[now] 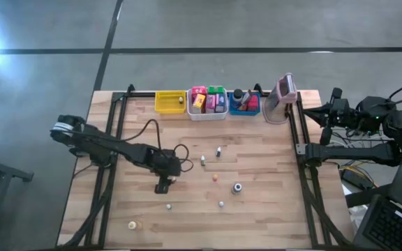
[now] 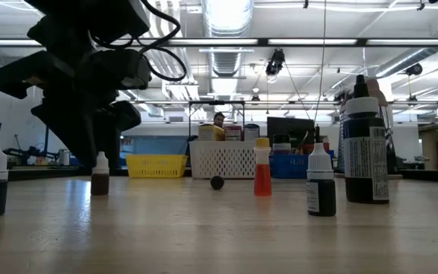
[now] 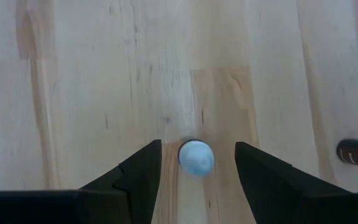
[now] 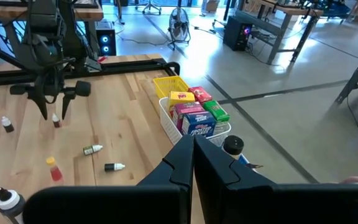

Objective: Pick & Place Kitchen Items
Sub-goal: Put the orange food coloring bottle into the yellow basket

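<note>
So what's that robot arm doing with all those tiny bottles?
The left gripper hangs at a slight tilt over the wooden table, its jaws open on either side of a small white-capped bottle, not yet closed on it. Other little bottles lie scattered around. The white bin at the back already holds colourful packets. The right gripper waits, shut, off to the table's right side.

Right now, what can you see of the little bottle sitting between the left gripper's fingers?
The small bottle stands upright on the wooden table. Seen from above, only its round whitish cap shows; the low view shows a white pointed cap over a dark brownish body. It sits between the open fingers of the left gripper, with bare wood visible on both sides, so nothing grips it yet.
</note>
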`<state>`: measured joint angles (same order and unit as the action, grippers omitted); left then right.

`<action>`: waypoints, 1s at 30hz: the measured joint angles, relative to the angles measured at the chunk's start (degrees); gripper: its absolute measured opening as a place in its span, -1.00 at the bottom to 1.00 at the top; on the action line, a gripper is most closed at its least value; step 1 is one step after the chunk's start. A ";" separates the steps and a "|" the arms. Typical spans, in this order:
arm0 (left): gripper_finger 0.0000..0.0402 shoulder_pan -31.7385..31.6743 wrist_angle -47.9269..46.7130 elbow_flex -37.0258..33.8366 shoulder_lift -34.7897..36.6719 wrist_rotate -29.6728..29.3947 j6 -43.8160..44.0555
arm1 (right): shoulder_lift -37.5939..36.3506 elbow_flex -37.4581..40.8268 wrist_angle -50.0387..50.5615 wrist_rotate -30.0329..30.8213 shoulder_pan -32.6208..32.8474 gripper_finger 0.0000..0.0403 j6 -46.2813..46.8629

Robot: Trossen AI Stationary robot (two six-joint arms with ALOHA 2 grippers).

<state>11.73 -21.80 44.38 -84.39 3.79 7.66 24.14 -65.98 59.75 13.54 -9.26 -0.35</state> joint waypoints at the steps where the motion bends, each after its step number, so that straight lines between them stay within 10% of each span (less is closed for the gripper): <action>1: 0.03 0.01 0.04 0.00 -0.17 0.00 0.00 | -0.02 -0.01 -0.01 0.00 0.00 -0.96 0.19; 30: -0.38 0.02 0.35 -0.09 -1.08 -0.02 0.48 | -0.01 -0.02 0.00 0.01 0.00 -0.96 -0.05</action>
<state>11.74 -21.45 44.29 -85.47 3.77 8.15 24.13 -66.00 59.75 13.55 -9.26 -0.40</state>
